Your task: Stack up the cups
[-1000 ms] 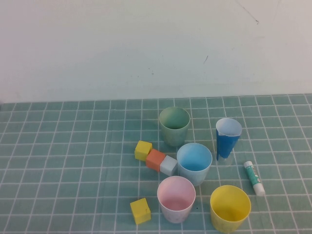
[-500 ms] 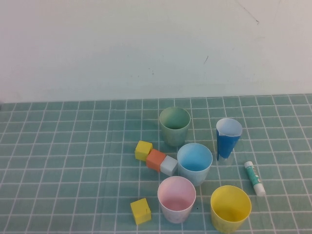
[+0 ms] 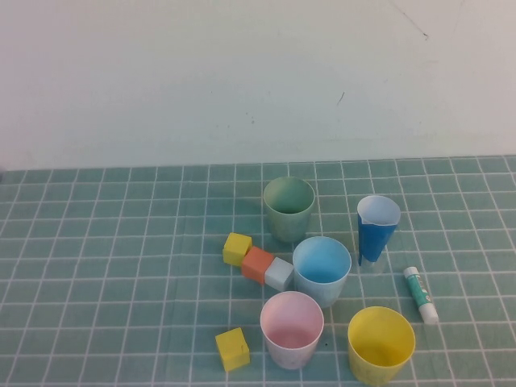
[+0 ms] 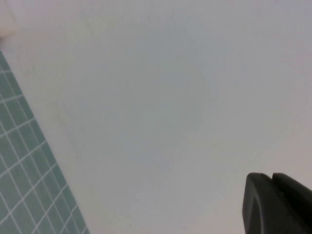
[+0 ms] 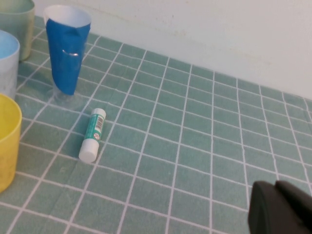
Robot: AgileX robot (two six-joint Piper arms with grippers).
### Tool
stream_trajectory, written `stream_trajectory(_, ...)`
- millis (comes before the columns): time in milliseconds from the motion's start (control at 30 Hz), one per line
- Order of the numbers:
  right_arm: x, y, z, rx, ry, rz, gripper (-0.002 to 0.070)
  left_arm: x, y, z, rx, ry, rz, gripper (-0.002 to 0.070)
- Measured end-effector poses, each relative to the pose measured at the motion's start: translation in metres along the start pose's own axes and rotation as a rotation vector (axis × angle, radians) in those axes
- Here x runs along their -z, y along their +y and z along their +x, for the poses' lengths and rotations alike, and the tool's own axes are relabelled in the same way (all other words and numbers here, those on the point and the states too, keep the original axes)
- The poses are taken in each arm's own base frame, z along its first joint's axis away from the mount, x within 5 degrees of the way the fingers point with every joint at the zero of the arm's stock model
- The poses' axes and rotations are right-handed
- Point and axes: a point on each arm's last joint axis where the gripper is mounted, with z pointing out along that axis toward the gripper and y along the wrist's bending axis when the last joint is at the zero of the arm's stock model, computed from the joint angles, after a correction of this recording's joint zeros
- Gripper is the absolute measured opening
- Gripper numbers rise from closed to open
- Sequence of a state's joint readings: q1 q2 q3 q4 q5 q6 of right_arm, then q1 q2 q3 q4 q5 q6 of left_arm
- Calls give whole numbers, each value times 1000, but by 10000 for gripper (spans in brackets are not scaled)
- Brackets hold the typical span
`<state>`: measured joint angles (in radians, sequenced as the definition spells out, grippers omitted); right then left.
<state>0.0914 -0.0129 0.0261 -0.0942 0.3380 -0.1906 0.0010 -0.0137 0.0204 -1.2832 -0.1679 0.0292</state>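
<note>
- Green checked cloth [image 3: 97, 266] covers the table
- Yellow cup [image 3: 380, 344] stands nearest on the right, upright, with the pink cup [image 3: 291, 329] just beside it to its left
- Light blue cup [image 3: 322, 269] sits behind those, sage green cup [image 3: 289, 207] farther back; none nested yet
- Dark blue cone cup [image 3: 376, 228] stands near a glue stick [image 3: 421, 294]
- Left gripper [image 4: 278, 202] clenched, empty, facing the wall; right gripper [image 5: 280, 209] clenched, empty, over cloth, well apart from the cups
</note>
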Motion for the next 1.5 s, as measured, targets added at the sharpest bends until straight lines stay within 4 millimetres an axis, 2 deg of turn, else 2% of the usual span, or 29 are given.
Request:
stream_trajectory(233,0,0,0,0,0,0,-3,1,2,-13,53,-146,-13,-2)
stream_trajectory(433,0,0,0,0,0,0,-3,1,1,-15,52,-165,-11,-2)
stream_trajectory(500,0,0,0,0,0,0,-3,1,0,-12,-15,-130,4,-2)
stream_trajectory(633,0,0,0,0,0,0,-3,-1,-10,1,-264,32,38,-2)
stream_trajectory(733,0,0,0,0,0,0,-3,-9,-38,7,-472,200,37,-2)
stream_trajectory(933,0,0,0,0,0,0,-3,-46,-101,14,-877,642,-7,-2)
stream_trajectory(1033,0,0,0,0,0,0,-3,-73,-120,18,-1025,865,-23,-2)
stream_trajectory(1167,0,0,0,0,0,0,-3,-114,-130,23,-1189,1053,-17,-2)
stream_trajectory(1300,0,0,0,0,0,0,-3,-148,-131,40,-1301,1187,-26,-2)
stream_trajectory(1500,0,0,0,0,0,0,-3,-188,-121,92,-1431,1391,-105,-2)
